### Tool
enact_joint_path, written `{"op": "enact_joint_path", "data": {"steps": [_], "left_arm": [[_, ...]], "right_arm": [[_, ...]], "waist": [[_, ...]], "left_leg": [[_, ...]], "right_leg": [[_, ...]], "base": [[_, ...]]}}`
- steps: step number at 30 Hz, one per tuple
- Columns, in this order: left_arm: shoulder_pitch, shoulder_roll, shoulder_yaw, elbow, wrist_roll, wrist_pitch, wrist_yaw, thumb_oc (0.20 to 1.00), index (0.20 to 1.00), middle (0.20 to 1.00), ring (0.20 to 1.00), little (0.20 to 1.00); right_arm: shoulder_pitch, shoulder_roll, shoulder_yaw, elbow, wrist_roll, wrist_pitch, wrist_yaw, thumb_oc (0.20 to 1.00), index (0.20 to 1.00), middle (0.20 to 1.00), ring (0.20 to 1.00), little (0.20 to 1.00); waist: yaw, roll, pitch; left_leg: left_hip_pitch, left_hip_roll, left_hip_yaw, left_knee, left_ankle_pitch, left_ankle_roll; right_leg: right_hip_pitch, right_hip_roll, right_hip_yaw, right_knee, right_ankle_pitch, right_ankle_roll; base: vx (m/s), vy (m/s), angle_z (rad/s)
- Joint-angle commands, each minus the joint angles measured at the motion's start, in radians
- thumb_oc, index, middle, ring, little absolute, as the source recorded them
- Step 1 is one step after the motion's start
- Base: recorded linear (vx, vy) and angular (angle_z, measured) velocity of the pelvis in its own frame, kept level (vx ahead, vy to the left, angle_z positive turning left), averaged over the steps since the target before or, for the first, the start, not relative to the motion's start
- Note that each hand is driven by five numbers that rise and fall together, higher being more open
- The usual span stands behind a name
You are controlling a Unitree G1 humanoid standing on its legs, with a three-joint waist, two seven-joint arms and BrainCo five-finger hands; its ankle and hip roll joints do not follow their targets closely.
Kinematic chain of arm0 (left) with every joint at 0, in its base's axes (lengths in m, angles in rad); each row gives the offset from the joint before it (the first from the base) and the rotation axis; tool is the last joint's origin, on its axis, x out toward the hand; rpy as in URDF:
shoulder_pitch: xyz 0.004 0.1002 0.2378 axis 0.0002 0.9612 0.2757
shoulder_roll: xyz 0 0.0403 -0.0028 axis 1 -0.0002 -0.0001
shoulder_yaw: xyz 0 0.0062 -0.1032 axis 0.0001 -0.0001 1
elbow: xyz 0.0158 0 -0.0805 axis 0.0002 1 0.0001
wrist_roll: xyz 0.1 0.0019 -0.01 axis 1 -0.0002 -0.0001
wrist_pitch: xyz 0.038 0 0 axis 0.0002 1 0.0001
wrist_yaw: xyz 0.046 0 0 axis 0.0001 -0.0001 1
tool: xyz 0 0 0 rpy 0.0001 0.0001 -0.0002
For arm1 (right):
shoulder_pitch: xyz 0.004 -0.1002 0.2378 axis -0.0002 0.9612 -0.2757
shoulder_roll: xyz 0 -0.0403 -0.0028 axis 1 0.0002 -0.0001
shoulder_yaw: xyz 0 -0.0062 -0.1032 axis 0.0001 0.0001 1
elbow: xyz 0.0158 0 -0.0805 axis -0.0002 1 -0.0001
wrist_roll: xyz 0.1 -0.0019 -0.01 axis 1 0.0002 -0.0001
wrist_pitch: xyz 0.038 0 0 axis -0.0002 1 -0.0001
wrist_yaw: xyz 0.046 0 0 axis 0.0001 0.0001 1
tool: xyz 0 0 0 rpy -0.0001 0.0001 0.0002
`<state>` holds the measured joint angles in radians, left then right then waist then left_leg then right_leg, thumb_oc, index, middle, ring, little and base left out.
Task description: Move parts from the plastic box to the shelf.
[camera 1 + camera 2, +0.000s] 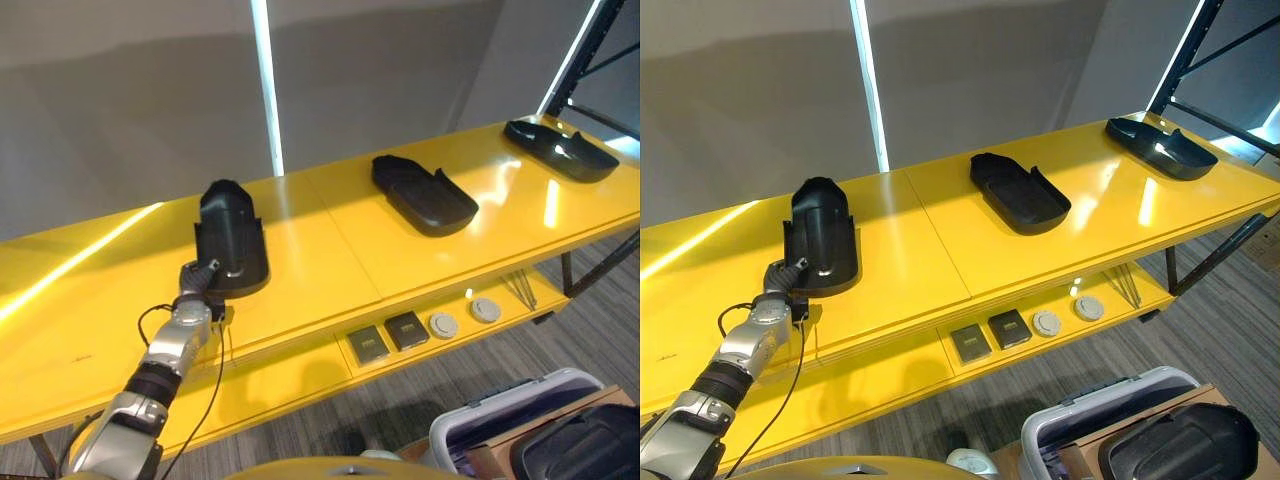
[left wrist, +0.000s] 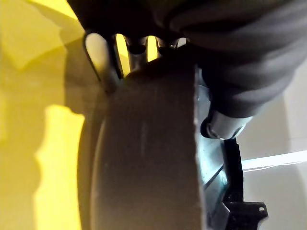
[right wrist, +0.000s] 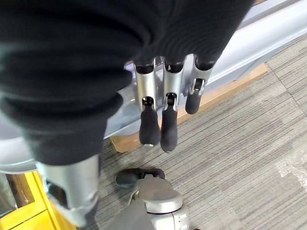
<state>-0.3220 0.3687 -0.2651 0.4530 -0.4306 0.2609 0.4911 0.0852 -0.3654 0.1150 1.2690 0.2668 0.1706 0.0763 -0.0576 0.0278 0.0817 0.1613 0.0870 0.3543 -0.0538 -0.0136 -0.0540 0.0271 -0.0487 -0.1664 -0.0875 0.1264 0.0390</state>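
My left hand (image 1: 197, 281) seems to be opening to let go of a matte black moulded part (image 1: 231, 240) standing on the glossy yellow shelf (image 1: 330, 250). Right hand (image 3: 160, 103) hangs relaxed over grey carpet (image 3: 249, 143).

The yellow shelf (image 1: 330, 255) runs from the lower left to the upper right of the frame. Three black parts lie on its top board: one left of centre (image 1: 230, 240), one in the middle (image 1: 423, 194), one at the upper right (image 1: 560, 147). The lower board carries two dark square pieces (image 1: 388, 338) and two pale round discs (image 1: 464, 317).
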Motion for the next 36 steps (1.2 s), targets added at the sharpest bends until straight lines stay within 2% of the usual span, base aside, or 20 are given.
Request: {"op": "enact_joint_path", "data": {"steps": [1, 10, 13, 17, 22, 28, 33, 36], "left_arm": [[0.045, -0.068, -0.037, 0.099, -0.049, 0.027, -0.025, 1.000, 1.000, 1.000, 1.000, 1.000], [0.051, -0.068, -0.028, 0.092, -0.053, 0.014, -0.043, 1.000, 1.000, 1.000, 1.000, 1.000], [0.051, -0.059, -0.024, 0.077, -0.027, -0.019, -0.026, 1.000, 1.000, 1.000, 1.000, 1.000], [0.049, -0.036, -0.006, 0.010, 0.022, -0.033, 0.008, 1.000, 1.000, 1.000, 1.000, 1.000], [0.053, 0.036, 0.056, -0.130, 0.121, 0.013, 0.052, 1.000, 1.000, 1.000, 1.000, 1.000], [0.070, 0.162, 0.146, -0.238, 0.328, 0.121, 0.047, 1.000, 1.000, 1.000, 1.000, 1.000], [0.090, 0.218, 0.196, -0.248, 0.353, 0.123, 0.047, 1.000, 1.000, 1.000, 1.000, 1.000], [0.098, 0.237, 0.218, -0.247, 0.335, 0.102, 0.036, 1.000, 1.000, 1.000, 1.000, 1.000]], "right_arm": [[-0.034, 0.057, 0.052, 0.041, -0.026, 0.012, 0.006, 1.000, 1.000, 1.000, 1.000, 1.000], [-0.039, 0.059, 0.049, 0.051, -0.025, 0.009, 0.004, 1.000, 1.000, 1.000, 1.000, 1.000], [-0.043, 0.059, 0.048, 0.053, -0.024, 0.012, 0.005, 1.000, 1.000, 1.000, 1.000, 1.000], [-0.043, 0.058, 0.045, 0.055, -0.017, 0.015, 0.005, 1.000, 1.000, 1.000, 1.000, 1.000], [-0.038, 0.055, 0.035, 0.061, -0.003, 0.010, 0.009, 1.000, 1.000, 1.000, 1.000, 1.000], [-0.027, 0.051, 0.015, 0.072, -0.005, -0.006, 0.015, 1.000, 1.000, 1.000, 1.000, 1.000], [-0.016, 0.050, 0.012, 0.071, -0.011, -0.014, 0.013, 1.000, 1.000, 1.000, 1.000, 1.000], [-0.011, 0.049, 0.007, 0.070, -0.023, -0.017, 0.014, 1.000, 1.000, 1.000, 1.000, 1.000]], "waist": [[-0.019, -0.012, 0.029], [-0.011, -0.008, 0.027], [-0.009, -0.006, 0.024], [-0.003, -0.006, 0.024], [0.016, -0.006, 0.026], [0.039, -0.005, 0.024], [0.047, -0.004, 0.022], [0.049, -0.004, 0.021]], "left_leg": [[-0.076, 0.043, -0.022, 0.133, -0.059, 0.006], [-0.075, 0.039, -0.029, 0.130, -0.059, 0.007], [-0.072, 0.037, -0.031, 0.127, -0.058, 0.007], [-0.071, 0.037, -0.037, 0.125, -0.058, 0.007], [-0.070, 0.035, -0.052, 0.120, -0.056, 0.006], [-0.079, 0.034, -0.069, 0.122, -0.053, 0.003], [-0.080, 0.033, -0.076, 0.121, -0.051, 0.001], [-0.080, 0.031, -0.079, 0.119, -0.050, 0.001]], "right_leg": [[0.038, -0.085, 0.007, 0.057, -0.111, 0.107], [0.042, -0.086, 0.002, 0.056, -0.111, 0.106], [0.044, -0.087, 0.000, 0.055, -0.111, 0.106], [0.048, -0.089, -0.005, 0.054, -0.110, 0.105], [0.058, -0.091, -0.018, 0.048, -0.107, 0.102], [0.061, -0.094, -0.033, 0.045, -0.105, 0.101], [0.063, -0.095, -0.038, 0.044, -0.106, 0.102], [0.063, -0.096, -0.040, 0.045, -0.106, 0.103]], "base": [[0.00, 0.000, 0.00], [0.00, 0.000, 0.00], [0.00, 0.000, 0.00], [0.00, 0.000, 0.00], [0.00, -0.002, 0.03], [-0.01, -0.001, 0.07], [-0.01, 0.007, 0.07], [-0.01, 0.004, 0.07]]}}
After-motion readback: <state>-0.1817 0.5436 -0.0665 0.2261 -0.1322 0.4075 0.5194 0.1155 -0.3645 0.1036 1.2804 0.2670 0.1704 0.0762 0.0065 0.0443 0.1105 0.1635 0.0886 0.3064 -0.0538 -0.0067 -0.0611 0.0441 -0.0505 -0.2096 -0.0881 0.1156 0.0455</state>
